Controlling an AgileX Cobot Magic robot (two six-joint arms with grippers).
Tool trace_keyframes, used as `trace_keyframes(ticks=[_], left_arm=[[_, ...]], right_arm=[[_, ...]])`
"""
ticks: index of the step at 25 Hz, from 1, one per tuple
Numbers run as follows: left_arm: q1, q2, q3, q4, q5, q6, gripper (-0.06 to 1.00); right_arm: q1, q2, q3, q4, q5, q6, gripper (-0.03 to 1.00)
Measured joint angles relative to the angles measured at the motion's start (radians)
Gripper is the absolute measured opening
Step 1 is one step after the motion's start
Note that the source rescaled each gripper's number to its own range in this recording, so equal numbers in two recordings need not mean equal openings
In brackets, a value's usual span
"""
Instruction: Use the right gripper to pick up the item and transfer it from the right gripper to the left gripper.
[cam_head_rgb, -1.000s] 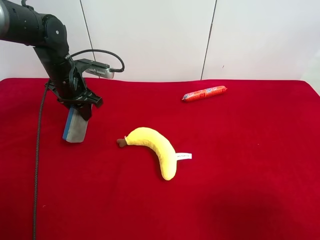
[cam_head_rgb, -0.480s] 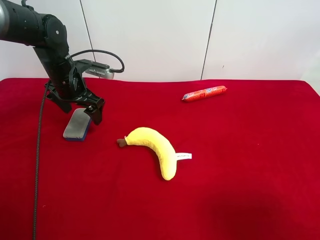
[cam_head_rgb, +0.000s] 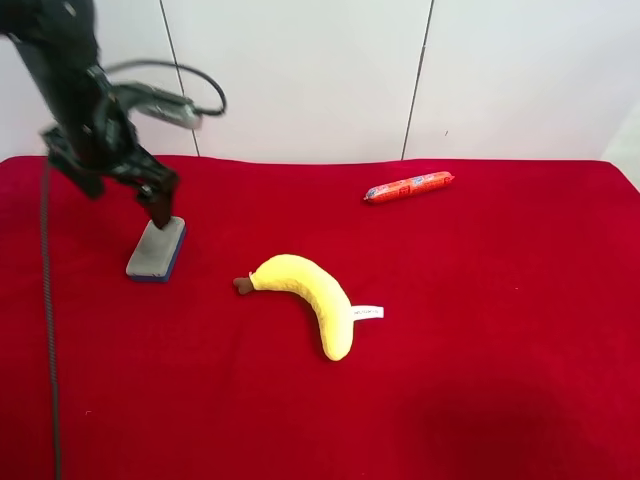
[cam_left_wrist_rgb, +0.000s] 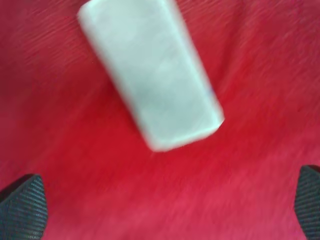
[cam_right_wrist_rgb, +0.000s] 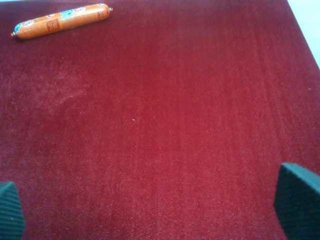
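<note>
1. Far left of the high view: the all-black left end effector (cam_head_rgb: 125, 185) hangs above the table (cam_head_rgb: 480, 400) with its prongs spread wide and nothing between them. Its own wrist camera confirms it, the two fingertips (cam_left_wrist_rgb: 22, 210) sit at opposite edges of the shot with the pad lying loose on the cloth below

2. Just below and beside it lies the item (cam_head_rgb: 157, 250), the grey felt-topped pad with the thin blue base. It's flat on the red cloth, left side of the table, touching nobody. From the left wrist view it's a pale rounded rectangle (cam_left_wrist_rgb: 150, 75), a bit blurred

3. Handling guess: looks light and fairly stiff, so it shouldn't flop. Felt top should give decent friction, the blue base maybe slicker. It's thin and lies flush, so I'd pinch across the short width at the long edges, near the middle, leaving one end free for a handoff

4. Further right: the plush banana (cam_head_rgb: 305, 300) near the middle, well apart from the pad

5. Then the sausage stick (cam_head_rgb: 408, 187) towards the far right

6. The right end effector (cam_right_wrist_rgb: 160, 205) isn't in the high view. Its wrist camera shows both fingertips wide apart over bare cloth, empty
</note>
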Motion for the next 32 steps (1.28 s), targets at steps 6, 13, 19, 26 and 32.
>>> trace_keyframes(ticks=[6,13,19,26,32], left_arm=[[0.0,-0.243,0.007,0.043,0.135,-0.062,1.0],[0.0,-0.603,0.218,0.042,0.143,-0.103,1.0],[0.0,-0.949,0.442,0.039,0.145,-0.129,1.0],[0.0,-1.398,0.623,0.039,0.148,-0.155,1.0],[0.0,-1.681,0.707,0.021,0.148,-0.159,1.0]], right_arm=[[0.0,0.0,0.0,0.0,0.0,0.0,1.0],[0.0,0.0,0.0,0.0,0.0,0.0,1.0],[0.0,0.0,0.0,0.0,0.0,0.0,1.0],[0.0,0.0,0.0,0.0,0.0,0.0,1.0],[0.0,0.0,0.0,0.0,0.0,0.0,1.0]])
